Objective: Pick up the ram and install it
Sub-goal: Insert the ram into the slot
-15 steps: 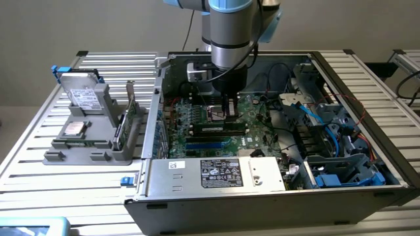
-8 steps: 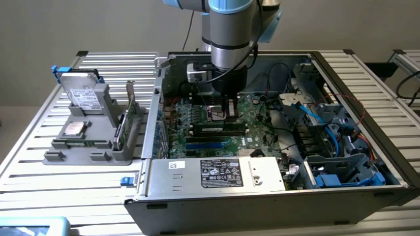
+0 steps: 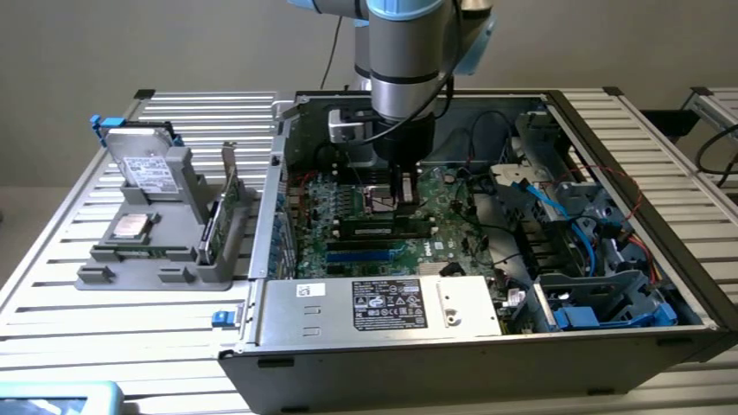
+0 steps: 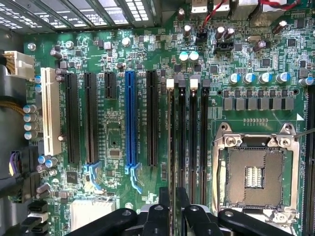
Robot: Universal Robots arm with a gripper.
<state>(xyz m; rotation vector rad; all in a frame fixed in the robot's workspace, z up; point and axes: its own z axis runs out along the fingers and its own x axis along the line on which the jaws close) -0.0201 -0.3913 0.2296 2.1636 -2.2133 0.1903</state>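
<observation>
In the wrist view the ram appears edge-on as a thin dark-green strip. It stands upright over the slot nearest the black expansion slots in the bank of memory slots. My gripper is partly open around the ram's end, with a black finger on each side of it. In the exterior view the gripper hangs straight down inside the open computer case, just above the motherboard. Whether the ram is fully seated in the slot I cannot tell.
The empty processor socket lies beside the memory slots, and a blue expansion slot on their other side. Blue and black cables fill the case toward the exterior view's right. A grey parts holder with a green card stands outside the case.
</observation>
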